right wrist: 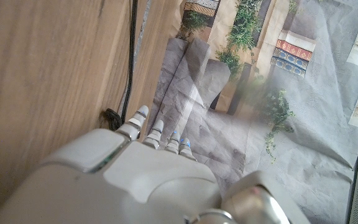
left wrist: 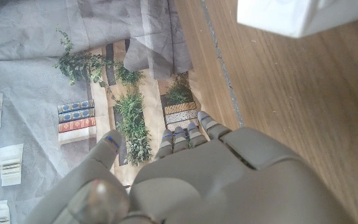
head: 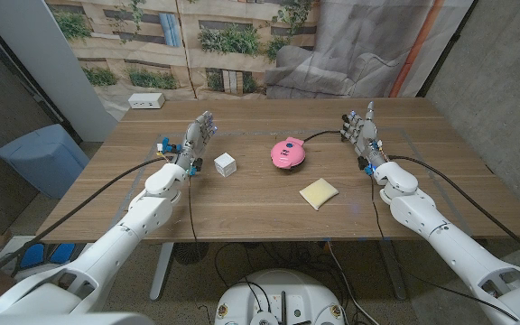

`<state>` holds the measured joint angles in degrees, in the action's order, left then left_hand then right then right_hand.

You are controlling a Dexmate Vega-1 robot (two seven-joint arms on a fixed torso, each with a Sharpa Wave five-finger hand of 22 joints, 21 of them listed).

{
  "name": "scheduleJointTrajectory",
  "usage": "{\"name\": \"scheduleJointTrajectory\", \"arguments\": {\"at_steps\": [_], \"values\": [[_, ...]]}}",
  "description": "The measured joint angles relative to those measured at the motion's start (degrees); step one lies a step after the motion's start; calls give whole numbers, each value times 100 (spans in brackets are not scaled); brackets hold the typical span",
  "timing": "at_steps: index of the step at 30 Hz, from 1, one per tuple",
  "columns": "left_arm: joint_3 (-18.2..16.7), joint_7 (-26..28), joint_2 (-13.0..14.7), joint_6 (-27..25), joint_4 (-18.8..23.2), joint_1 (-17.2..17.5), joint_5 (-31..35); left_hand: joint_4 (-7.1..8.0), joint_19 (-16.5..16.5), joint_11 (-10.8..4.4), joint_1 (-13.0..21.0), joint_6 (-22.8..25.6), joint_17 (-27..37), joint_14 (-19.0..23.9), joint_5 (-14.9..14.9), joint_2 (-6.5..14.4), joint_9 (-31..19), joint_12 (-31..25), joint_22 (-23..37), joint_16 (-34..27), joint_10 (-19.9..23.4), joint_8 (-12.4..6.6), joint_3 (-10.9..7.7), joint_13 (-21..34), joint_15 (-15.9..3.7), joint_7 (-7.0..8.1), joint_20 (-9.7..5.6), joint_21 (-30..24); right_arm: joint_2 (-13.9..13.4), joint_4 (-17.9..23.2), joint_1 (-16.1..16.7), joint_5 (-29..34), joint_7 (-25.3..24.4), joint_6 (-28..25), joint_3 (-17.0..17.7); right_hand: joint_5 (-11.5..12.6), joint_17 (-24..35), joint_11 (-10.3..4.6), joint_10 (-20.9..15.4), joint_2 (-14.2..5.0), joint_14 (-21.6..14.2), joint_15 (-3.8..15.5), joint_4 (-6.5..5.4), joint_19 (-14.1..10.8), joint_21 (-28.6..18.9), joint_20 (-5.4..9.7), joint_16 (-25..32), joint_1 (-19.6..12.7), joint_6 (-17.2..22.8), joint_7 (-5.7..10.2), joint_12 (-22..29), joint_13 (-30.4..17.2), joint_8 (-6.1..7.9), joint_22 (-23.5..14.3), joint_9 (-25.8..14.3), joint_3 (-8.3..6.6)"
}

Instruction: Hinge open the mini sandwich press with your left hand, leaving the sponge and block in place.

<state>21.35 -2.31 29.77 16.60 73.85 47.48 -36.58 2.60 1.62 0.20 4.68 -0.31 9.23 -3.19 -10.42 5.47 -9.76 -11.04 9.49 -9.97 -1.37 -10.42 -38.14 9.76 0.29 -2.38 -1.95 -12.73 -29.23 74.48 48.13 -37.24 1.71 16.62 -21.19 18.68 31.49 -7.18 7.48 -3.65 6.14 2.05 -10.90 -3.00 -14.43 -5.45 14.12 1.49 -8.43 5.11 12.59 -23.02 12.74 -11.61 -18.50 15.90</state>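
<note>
Left hand [head: 199,137] spread, holding nothing; closed sandwich press [head: 288,152] lies to its right, beyond the block [head: 225,164]; right hand [head: 362,128] sits nearer.

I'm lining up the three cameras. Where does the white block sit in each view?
Head view: white block left of centre, beside the left hand.
Left wrist view: block at the top edge.
Right wrist view: not in it.
Shared landmark: the wooden table.

A lab: printed backdrop [head: 197,36], concrete wall [head: 495,63], cabled table [head: 269,203]
</note>
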Motion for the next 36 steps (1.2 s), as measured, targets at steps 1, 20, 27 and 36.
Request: {"name": "scheduleJointTrajectory", "arguments": {"at_steps": [1, 20, 27, 36], "values": [[10, -16, 8, 3, -23, -16, 20, -9, 0, 0, 0, 0, 0, 0, 0, 0, 0, 0, 0, 0, 0, 0, -9, 0, 0, 0, 0, 0, 0, 0, 0, -1, 0, 0, 0, 0, 0, 0, 0, 0, 0, 0, 0, 0, 0, 0, 0, 0, 0, 0, 0, 0, 0, 0, 0, 0], [45, 129, 361, 216, 285, 100, 481, -509, 97, -114, 256, 132, -1, 73, 0, 140, 1, 0, -17, 0, 73, 0, -141, -1, -72, 71, -9, 68, 0, 0, 0, -1, -1, 0, 0, 0, -1, 0, -1, 0, -1, 0, 0, 0, 0, 1, 0, 0, 1, -1, 0, 0, 0, 1, 1, -1], [8, 221, 578, 351, 523, 202, 766, -971, 165, -197, 538, 197, -1, 114, 0, 174, 1, 0, -16, 0, 156, -43, -237, -1, -155, 136, -18, 119, 1, 0, 0, -1, -1, 0, 0, 0, -1, 1, -1, 1, -1, 0, 0, 0, 0, 1, 0, 0, 2, -1, 0, 1, 0, 2, 2, -1], [-26, 401, 817, 557, 789, 330, 1242, -1269, 207, -308, 797, 371, -1, 145, 0, 123, 2, 0, -16, 0, 268, -123, -313, -2, -185, 310, -20, 157, 1, -1, 0, -1, 2, 0, 0, 0, -1, 0, 0, 1, -1, 0, 0, 0, 0, 2, 0, -1, 2, -1, 0, 1, 0, 2, 2, -1]]}}
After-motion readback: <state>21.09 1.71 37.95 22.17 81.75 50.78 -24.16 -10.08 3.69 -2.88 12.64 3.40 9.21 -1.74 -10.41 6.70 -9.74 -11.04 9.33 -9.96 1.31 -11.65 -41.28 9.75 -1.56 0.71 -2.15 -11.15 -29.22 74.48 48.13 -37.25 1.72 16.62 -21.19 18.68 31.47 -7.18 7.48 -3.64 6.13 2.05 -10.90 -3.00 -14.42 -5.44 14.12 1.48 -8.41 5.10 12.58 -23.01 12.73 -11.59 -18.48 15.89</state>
